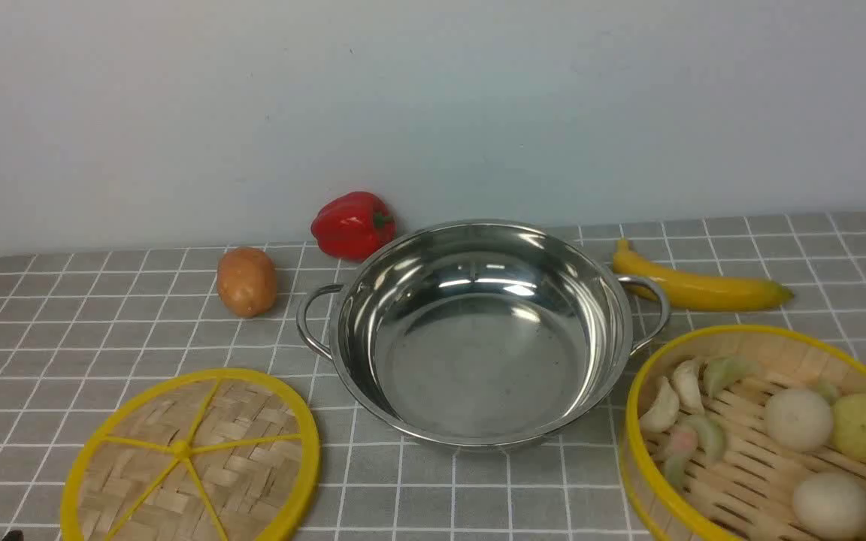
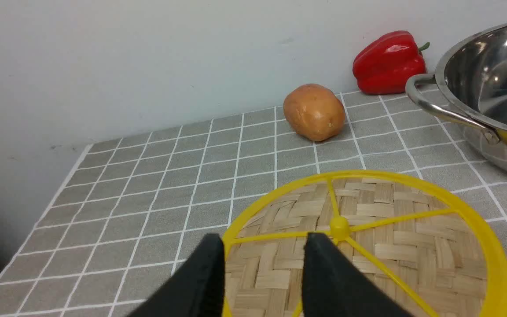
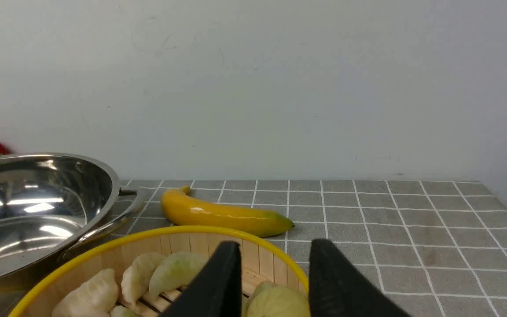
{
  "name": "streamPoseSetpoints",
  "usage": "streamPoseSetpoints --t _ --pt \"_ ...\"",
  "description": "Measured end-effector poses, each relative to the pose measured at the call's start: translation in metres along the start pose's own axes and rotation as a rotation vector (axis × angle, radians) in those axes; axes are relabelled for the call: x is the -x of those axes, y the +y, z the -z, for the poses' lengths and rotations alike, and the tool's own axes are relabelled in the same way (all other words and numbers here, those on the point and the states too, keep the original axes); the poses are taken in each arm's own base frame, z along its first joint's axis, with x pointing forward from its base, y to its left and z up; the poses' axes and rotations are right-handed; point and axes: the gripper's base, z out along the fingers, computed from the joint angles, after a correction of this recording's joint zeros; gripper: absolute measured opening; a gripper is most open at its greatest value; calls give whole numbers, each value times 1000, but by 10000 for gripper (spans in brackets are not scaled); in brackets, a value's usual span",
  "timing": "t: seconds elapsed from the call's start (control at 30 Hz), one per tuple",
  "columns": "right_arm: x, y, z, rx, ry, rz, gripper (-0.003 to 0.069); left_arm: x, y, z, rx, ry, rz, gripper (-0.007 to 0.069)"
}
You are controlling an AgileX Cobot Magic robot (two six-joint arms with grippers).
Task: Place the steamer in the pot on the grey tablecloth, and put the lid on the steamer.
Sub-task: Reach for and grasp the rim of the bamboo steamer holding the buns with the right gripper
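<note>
Both arms low and empty-handed: the right gripper (image 3: 275,244) points level short of the steamer (image 1: 756,481), jaws partly open, nothing between them, and the left gripper (image 2: 264,240) waits the same way short of the lid (image 1: 189,451). The steamer sits front right on the tablecloth (image 1: 102,330), just beside the empty pot (image 1: 478,376); the lid lies flat front left. Steamer first, I'd say: straddle its edge, pinch firmly and lift level so the buns (image 1: 797,419) don't roll. Clear the handle (image 1: 655,300), then lower it centred, since the fit looks snug.

The grey tablecloth (image 1: 102,330) has a white grid; the pot (image 1: 478,353) is silver; lid (image 1: 192,458) and steamer (image 1: 749,473) are tan, yellow-rimmed; red pepper (image 1: 352,224), brown potato (image 1: 246,281), yellow banana (image 1: 696,287).
</note>
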Motion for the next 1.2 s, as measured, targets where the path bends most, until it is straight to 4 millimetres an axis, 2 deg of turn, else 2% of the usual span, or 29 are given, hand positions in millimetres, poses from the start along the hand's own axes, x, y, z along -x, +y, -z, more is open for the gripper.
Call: streamPoseSetpoints --t 1.07,1.13,1.2 --pt "0 0 0 0 0 0 243 0 0 0 0 0 0 243" --pt "0 0 0 1 0 -11 243 0 -1 0 -11 0 46 243" --pt "0 1 0 6 1 -67 243 1 -3 0 -36 -2 173 243"
